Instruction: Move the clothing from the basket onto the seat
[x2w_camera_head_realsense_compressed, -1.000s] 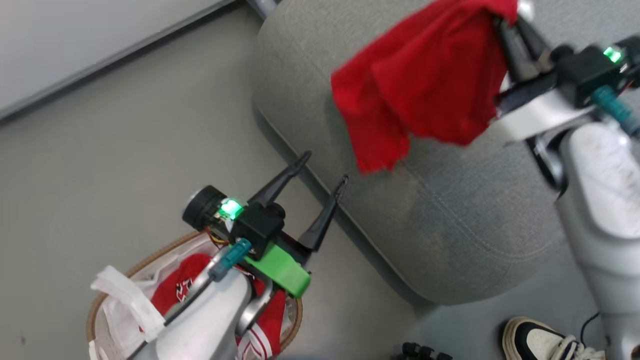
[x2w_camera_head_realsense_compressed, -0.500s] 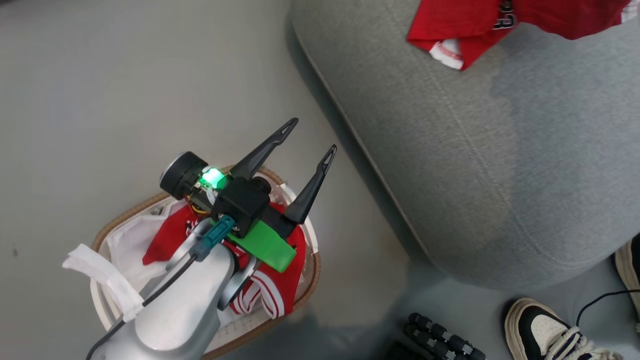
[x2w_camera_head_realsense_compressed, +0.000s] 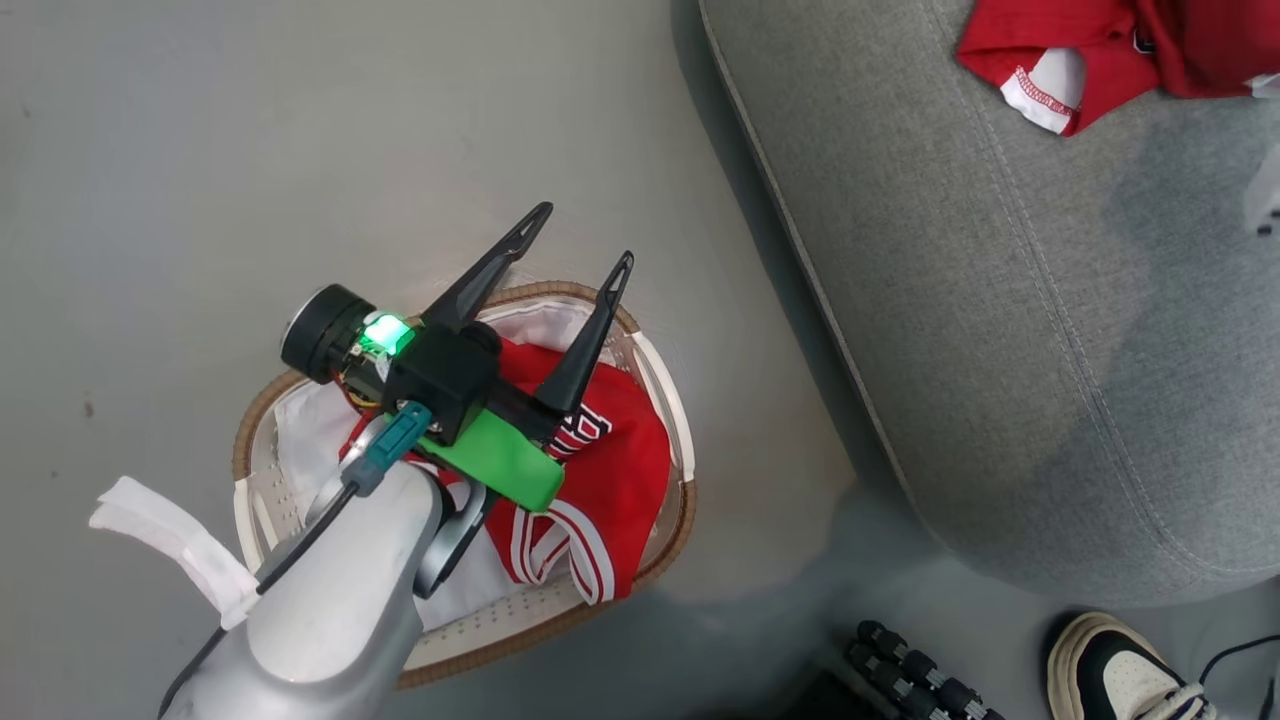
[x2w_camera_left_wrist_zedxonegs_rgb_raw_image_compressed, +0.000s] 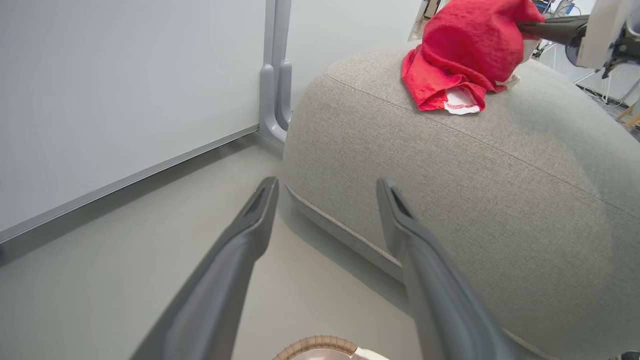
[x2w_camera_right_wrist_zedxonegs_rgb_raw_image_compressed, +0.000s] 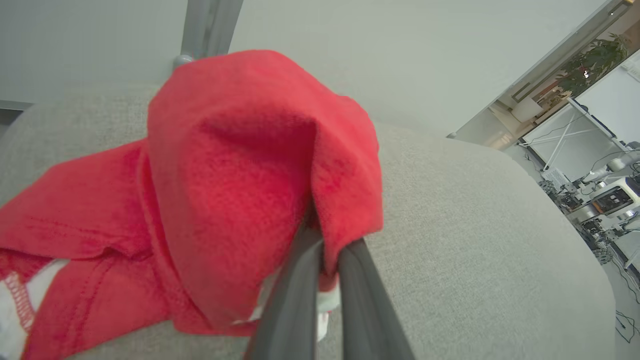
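The basket (x2w_camera_head_realsense_compressed: 683, 520), white with a brown woven rim, stands on the floor beside the seat (x2w_camera_head_realsense_compressed: 1000, 350). In it lies the red jersey (x2w_camera_head_realsense_compressed: 620, 470) with striped trim. My left gripper (x2w_camera_head_realsense_compressed: 583, 235) hovers open over the basket's far rim, fingers empty; in its own view they (x2w_camera_left_wrist_zedxonegs_rgb_raw_image_compressed: 327, 182) point at the seat's rounded corner (x2w_camera_left_wrist_zedxonegs_rgb_raw_image_compressed: 500, 175). The red garment (x2w_camera_head_realsense_compressed: 1080, 50) with a white hem rests on the seat top. My right gripper (x2w_camera_right_wrist_zedxonegs_rgb_raw_image_compressed: 327, 245) is shut on a fold of this garment (x2w_camera_right_wrist_zedxonegs_rgb_raw_image_compressed: 225, 190), which drapes over the fingertips.
A person's black-and-white shoe (x2w_camera_head_realsense_compressed: 1120, 670) and a black ribbed object (x2w_camera_head_realsense_compressed: 920, 675) sit on the floor below the seat. A white garment lies in the basket. A pale wall with a grey post (x2w_camera_left_wrist_zedxonegs_rgb_raw_image_compressed: 275, 75) stands behind the seat.
The head camera has swung down and over the basket. The red garment, held hanging in the air a second ago, now rests on the seat, still gripped.
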